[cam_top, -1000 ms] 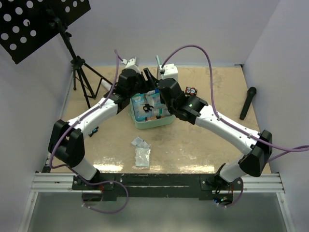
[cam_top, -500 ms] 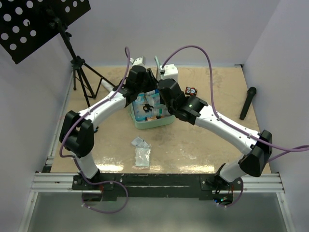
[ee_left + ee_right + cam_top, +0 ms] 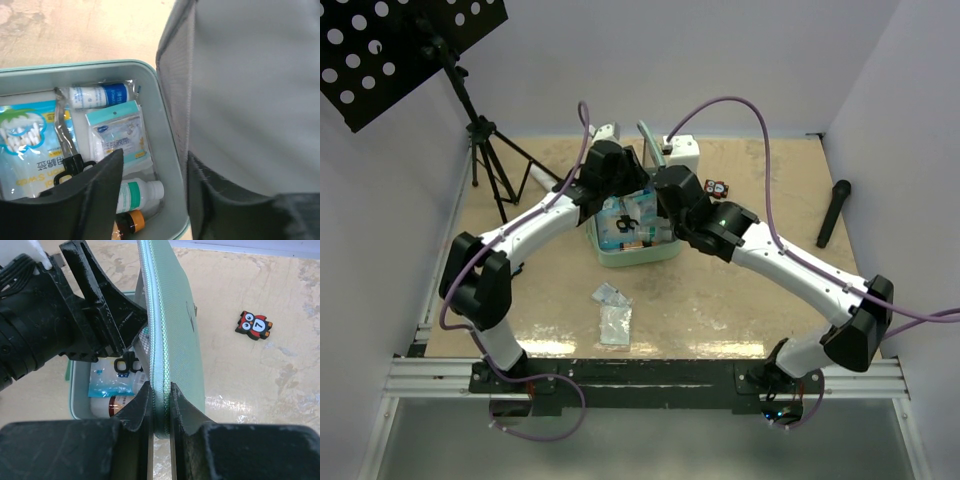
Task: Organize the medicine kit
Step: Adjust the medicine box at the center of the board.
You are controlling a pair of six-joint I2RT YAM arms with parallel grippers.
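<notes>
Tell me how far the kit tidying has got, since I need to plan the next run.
Done: the medicine kit lies open with swabs, scissors and bottles packed in its tray. In hand: the right gripper pinches the edge of the upright lid, and the left gripper is open at the lid's inner face. Left: two packets lie on the table outside the kit, and the lid is not yet shut.

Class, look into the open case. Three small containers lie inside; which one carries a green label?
The white bottle in the medicine kit. The brown bottle has an orange cap; the tube is labelled blue.
</notes>
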